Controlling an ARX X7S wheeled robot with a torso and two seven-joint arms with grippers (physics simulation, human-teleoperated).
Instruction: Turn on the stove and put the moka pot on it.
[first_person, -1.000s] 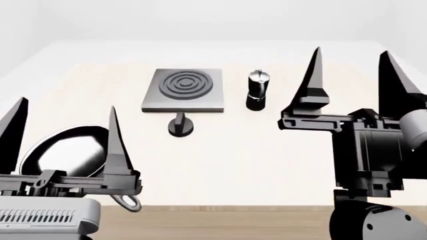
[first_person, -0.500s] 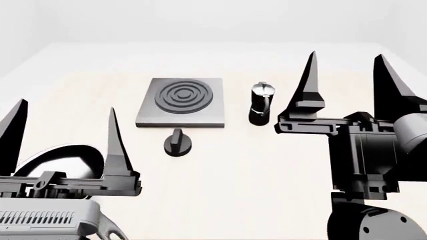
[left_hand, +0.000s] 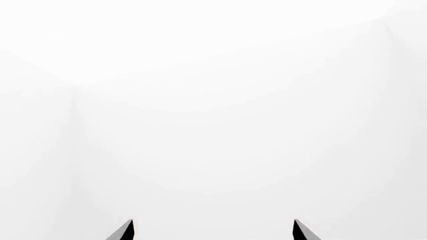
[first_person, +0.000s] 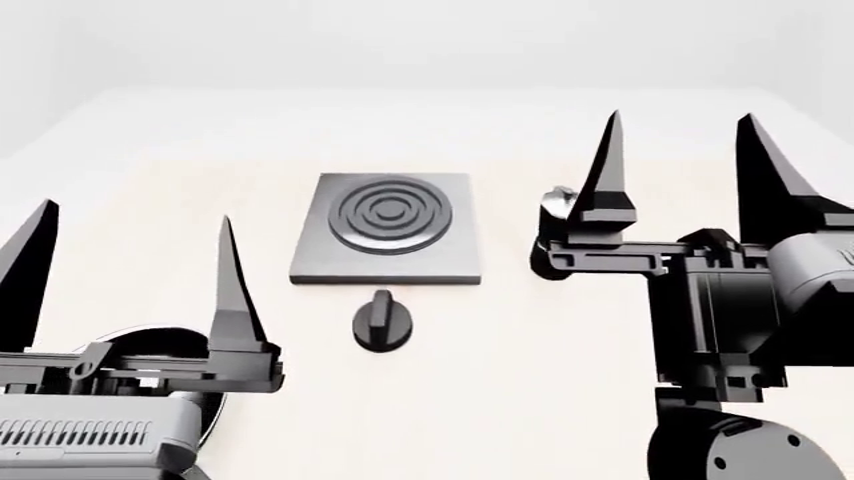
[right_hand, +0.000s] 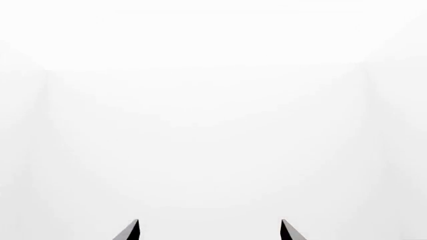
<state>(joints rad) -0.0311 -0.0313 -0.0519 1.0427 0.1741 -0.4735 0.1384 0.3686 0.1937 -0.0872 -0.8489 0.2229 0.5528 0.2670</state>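
So we're basically at the very start here: neither hand is on anything. Our left hand (first_person: 127, 270) and right hand (first_person: 681, 165) both sit raised with their fingers spread apart and nothing between them.

The stove (first_person: 387, 228) lies flat on the table (first_person: 174, 170), its burner rings bare. The knob (first_person: 383, 322) sits just in front of the stove, apart from the plate, ridge pointing at the stove. The moka pot (first_person: 558, 205) stands just right of the stove, mostly hidden behind our right hand's inner finger; only a bit of silver lid and dark body peeks out.

Our guess for the next move: bring a hand down over the knob, line the fingers up across the ridge, close and twist. The pot comes after.

The head view carries everything. Both wrist views only give fingertips against blank white, so no help for aiming yet.
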